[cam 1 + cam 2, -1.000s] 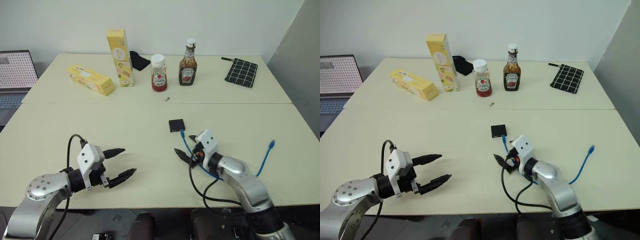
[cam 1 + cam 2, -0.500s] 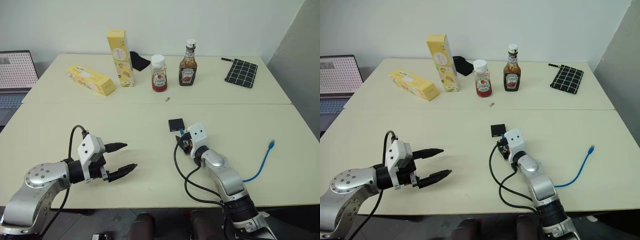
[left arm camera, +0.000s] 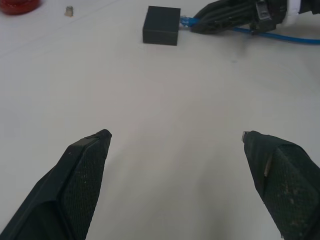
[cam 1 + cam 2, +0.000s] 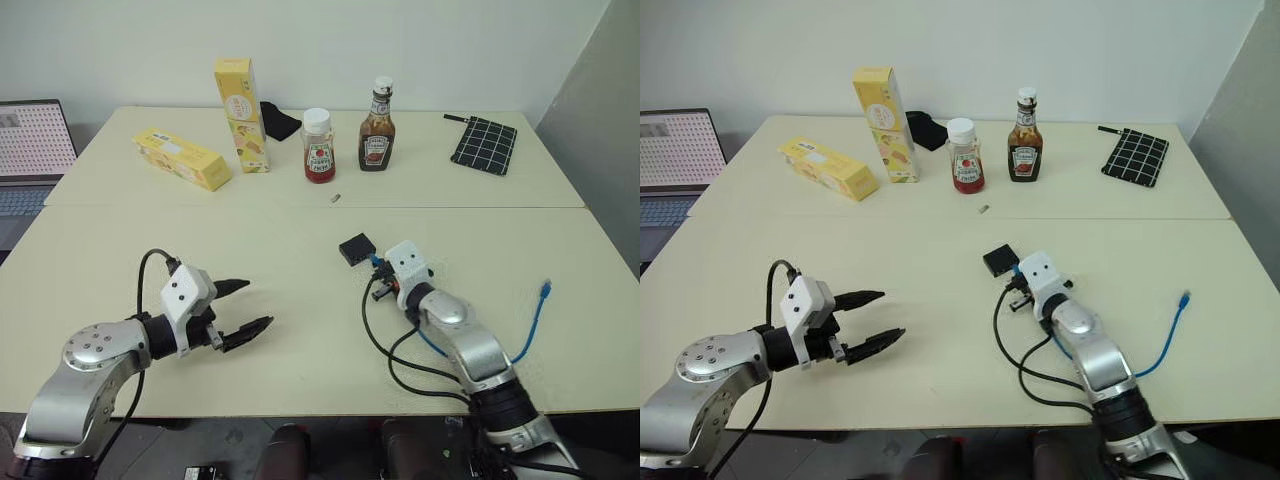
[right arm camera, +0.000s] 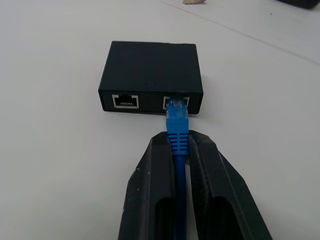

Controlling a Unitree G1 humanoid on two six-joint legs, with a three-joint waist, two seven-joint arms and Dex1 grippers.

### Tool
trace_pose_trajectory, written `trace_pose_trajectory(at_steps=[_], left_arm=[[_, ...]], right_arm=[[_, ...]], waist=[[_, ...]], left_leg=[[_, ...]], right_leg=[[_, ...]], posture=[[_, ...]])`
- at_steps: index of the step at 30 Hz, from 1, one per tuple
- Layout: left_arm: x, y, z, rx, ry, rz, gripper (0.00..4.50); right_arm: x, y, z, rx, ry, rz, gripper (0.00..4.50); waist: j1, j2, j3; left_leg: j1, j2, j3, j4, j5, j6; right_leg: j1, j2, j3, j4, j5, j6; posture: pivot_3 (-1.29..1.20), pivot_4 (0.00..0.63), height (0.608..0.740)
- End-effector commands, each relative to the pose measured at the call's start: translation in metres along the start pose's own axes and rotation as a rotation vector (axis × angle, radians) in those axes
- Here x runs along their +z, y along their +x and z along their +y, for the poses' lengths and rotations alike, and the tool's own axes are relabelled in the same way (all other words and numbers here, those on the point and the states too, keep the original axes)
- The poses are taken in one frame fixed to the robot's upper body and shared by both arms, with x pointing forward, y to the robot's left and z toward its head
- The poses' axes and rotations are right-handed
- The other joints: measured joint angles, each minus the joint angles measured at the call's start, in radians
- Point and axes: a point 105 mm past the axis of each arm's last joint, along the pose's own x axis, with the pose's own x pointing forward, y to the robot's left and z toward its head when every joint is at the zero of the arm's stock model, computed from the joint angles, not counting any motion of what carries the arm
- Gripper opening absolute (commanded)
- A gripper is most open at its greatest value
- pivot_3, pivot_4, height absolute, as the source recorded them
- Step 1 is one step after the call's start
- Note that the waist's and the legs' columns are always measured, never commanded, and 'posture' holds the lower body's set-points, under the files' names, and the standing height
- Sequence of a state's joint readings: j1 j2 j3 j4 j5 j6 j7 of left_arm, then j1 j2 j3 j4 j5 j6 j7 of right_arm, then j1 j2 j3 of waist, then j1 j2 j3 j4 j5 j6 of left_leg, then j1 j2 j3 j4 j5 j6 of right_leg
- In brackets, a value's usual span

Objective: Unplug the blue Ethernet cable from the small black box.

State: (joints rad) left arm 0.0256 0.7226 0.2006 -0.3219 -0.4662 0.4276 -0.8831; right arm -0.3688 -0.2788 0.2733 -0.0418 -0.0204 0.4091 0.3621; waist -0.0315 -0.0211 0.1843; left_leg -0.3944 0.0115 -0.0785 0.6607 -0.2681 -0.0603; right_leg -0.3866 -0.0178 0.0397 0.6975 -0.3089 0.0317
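Note:
The small black box (image 4: 355,248) lies near the middle of the table, with two ports on the side facing my right gripper. The blue Ethernet cable (image 5: 176,131) is plugged into one of those ports. My right gripper (image 5: 177,142) is shut on the cable just behind the plug, a short way from the box. The rest of the cable (image 4: 530,325) trails right to a loose plug near the table's edge. My left gripper (image 4: 259,303) stands open above bare table at the front left, holding nothing. It faces the box (image 3: 161,32) from well short of it.
At the back stand a tall yellow carton (image 4: 240,115), a flat yellow box (image 4: 181,159), a ketchup bottle (image 4: 318,146) and a brown sauce bottle (image 4: 376,128). A black grid cloth (image 4: 482,143) lies back right. A laptop (image 4: 30,150) sits far left. Black wires (image 4: 400,355) loop by my right arm.
My right gripper moved forward to the box and went from open to shut on the blue cable by its plug. The box turned a little. My left arm edged forward, still open.

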Motion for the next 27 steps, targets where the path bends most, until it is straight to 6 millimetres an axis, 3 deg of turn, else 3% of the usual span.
trace_pose_trajectory(at_steps=[1,4,8,15,23,27], left_arm=[[0.021,0.004,-0.002,-0.033,-0.141,-0.096,4.50],[0.037,0.005,-0.004,-0.101,-0.264,-0.143,4.50],[0.048,0.007,-0.012,-0.202,-0.370,-0.156,4.50],[0.050,0.013,-0.039,-0.314,-0.413,-0.138,4.50],[0.057,0.012,-0.039,-0.333,-0.458,-0.196,4.50],[0.058,0.013,-0.037,-0.330,-0.469,-0.216,3.78]], right_arm=[[0.046,-0.008,0.022,0.220,-0.259,-0.232,0.14],[0.059,-0.018,0.037,0.392,-0.482,-0.358,0.13],[0.069,-0.025,0.045,0.528,-0.625,-0.468,0.13],[0.093,-0.034,0.051,0.596,-0.779,-0.652,0.13],[0.102,-0.040,0.049,0.587,-0.841,-0.742,0.13],[0.103,-0.042,0.048,0.582,-0.855,-0.757,0.13]], waist=[[-0.003,0.000,0.000],[-0.008,0.000,0.000],[-0.011,0.000,0.000],[-0.010,0.000,0.000],[-0.003,0.000,0.000],[-0.003,0.000,0.000]], left_leg=[[0.000,0.000,0.000,0.000,0.000,0.000],[0.000,0.000,0.000,0.000,0.000,0.000],[0.000,0.001,-0.001,0.000,0.000,0.000],[0.000,0.002,-0.001,0.000,0.000,0.000],[0.000,0.002,-0.001,0.001,0.000,0.000],[0.000,0.002,-0.001,0.001,0.000,0.000]], right_leg=[[0.000,0.000,0.000,0.000,0.000,0.000],[-0.001,0.001,0.000,0.000,0.000,0.000],[0.000,0.000,0.000,0.000,0.000,0.000],[0.000,-0.001,0.000,0.000,0.000,0.000],[0.001,-0.001,0.000,0.000,0.000,0.000],[0.001,-0.001,0.000,0.000,0.000,0.000]], posture=[[0.00,0.150,0.740],[0.00,0.150,0.740],[0.00,0.150,0.740],[0.00,0.150,0.740],[0.00,0.150,0.740],[0.00,0.150,0.740]])
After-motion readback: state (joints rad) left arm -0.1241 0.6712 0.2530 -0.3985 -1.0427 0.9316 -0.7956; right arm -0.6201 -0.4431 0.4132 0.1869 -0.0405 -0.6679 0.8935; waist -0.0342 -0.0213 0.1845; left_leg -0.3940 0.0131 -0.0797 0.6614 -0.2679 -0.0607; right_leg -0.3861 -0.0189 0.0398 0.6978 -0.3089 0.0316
